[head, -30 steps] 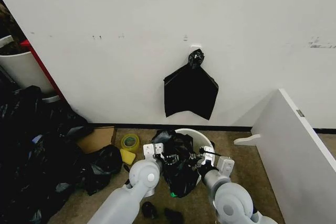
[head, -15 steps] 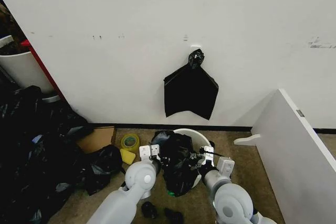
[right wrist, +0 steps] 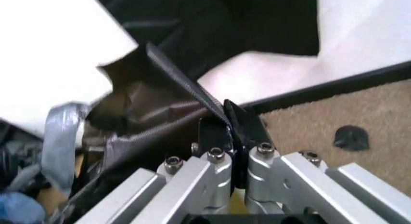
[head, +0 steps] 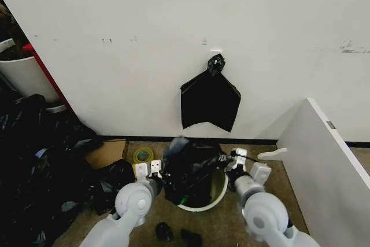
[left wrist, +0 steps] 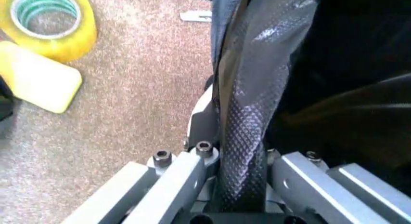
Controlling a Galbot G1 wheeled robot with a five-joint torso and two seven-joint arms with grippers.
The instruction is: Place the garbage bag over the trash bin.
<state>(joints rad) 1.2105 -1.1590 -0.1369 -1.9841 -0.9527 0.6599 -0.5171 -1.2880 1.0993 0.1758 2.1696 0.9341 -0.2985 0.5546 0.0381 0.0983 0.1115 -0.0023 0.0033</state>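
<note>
The garbage bag (head: 188,169), glossy crinkled black plastic, hangs stretched between my two grippers above the trash bin (head: 215,196), a cream-white round bin on the carpet whose front rim and right inner wall show beneath it. My left gripper (head: 159,173) holds the bag's left side. In the left wrist view a band of the bag (left wrist: 243,123) runs between the shut fingers of that gripper (left wrist: 234,161). My right gripper (head: 230,165) holds the right side, and in the right wrist view the gripper (right wrist: 228,132) is pinched on a fold of the bag (right wrist: 160,113).
A flat black bag (head: 209,102) hangs on the wall behind the bin. Bulky black sacks (head: 34,166) and a tall white cylinder (head: 23,76) crowd the left. A yellow tape roll (head: 143,155), a yellow pad (left wrist: 35,82) and cardboard (head: 107,153) lie left of the bin. A white panel (head: 324,172) stands on the right.
Both grippers have risen and spread apart with the bag. The bag now hangs higher and wider, and more of the bin's front rim shows below it.
</note>
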